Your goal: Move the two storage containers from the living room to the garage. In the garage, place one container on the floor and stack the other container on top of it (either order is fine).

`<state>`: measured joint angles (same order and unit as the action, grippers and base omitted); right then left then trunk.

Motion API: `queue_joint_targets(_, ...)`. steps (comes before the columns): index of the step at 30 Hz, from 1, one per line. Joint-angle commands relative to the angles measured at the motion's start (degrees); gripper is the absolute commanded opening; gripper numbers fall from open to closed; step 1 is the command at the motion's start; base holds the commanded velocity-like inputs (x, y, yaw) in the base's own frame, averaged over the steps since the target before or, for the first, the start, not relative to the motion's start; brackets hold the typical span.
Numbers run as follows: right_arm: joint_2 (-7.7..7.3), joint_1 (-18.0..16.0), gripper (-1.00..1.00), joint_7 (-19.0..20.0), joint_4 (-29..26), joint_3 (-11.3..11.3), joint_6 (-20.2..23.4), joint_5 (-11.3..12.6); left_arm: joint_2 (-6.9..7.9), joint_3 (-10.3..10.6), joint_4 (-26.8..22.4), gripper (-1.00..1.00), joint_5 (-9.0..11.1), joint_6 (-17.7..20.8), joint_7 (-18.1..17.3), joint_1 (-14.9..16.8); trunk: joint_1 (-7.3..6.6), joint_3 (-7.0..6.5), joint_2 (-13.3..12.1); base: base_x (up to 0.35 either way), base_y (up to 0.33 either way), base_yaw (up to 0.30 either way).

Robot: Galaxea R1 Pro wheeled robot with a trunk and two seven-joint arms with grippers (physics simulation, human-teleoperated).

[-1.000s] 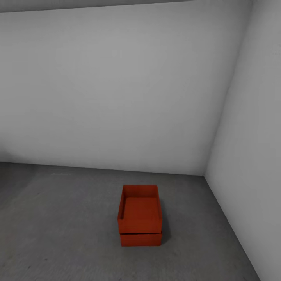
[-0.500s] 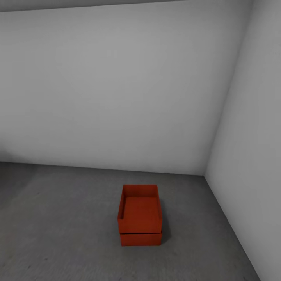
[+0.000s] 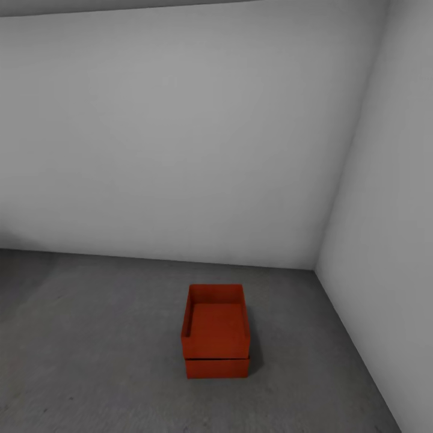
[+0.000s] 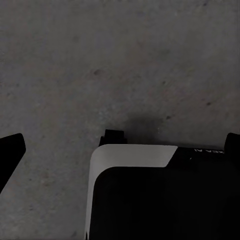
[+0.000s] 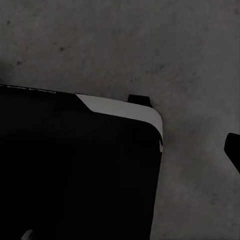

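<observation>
- In the head view, lower centre of the frame, the two storage containers [image 3: 215, 337] sit stacked on the floor [image 3: 90, 361] of the garage; the upper container [image 3: 216, 328] rests on the lower container [image 3: 216, 368], its near face sitting a little proud of the one beneath; both are orange-red with thin walls
- The upper container is open at the top and holds nothing; its flat bottom and inner walls show plainly; the inside of the lower one is covered by the one above, so its contents cannot be told
- The stack stands near the room's corner, apart from the back wall [image 3: 180, 150] in the upper part of the frame and from the side wall [image 3: 391, 240] at the right edge; a faint shadow lies on the floor just to the right of it
- No writing shows on the containers; in the left wrist view a line of small pale characters runs along the dark robot body [image 4: 165, 200] at the right of the frame, too small to read
- In the left wrist view the concrete fills the upper frame; a dark fingertip [image 4: 11, 147] shows at the left edge and another at the right edge, wide apart with bare floor between, so the left gripper is spread and holds nothing
- In the right wrist view a dark tip [image 5: 233, 147] shows at the right edge over the concrete, beside the black, white-edged robot base [image 5: 75, 170]; whether the right gripper is spread or closed I cannot tell
</observation>
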<state>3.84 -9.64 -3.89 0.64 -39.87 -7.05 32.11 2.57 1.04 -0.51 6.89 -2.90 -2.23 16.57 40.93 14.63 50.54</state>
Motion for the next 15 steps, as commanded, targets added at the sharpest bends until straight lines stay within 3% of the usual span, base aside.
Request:
queue_joint_targets(1,0.03,0.0,1.00,-0.1,0.1,-0.5,-0.2,0.5,0.02,0.1,0.1,1.00,0.6,-0.2,-0.2,0.0,0.01,0.07,0.1,0.000,0.000,0.000)
queue_joint_targets(15,0.00,0.0,1.00,-0.5,0.0,-0.7,-0.1,0.2,0.06,0.1,0.0,1.00,0.8,-0.2,-0.2,0.0,0.01,0.07,0.1,0.000,0.000,0.000)
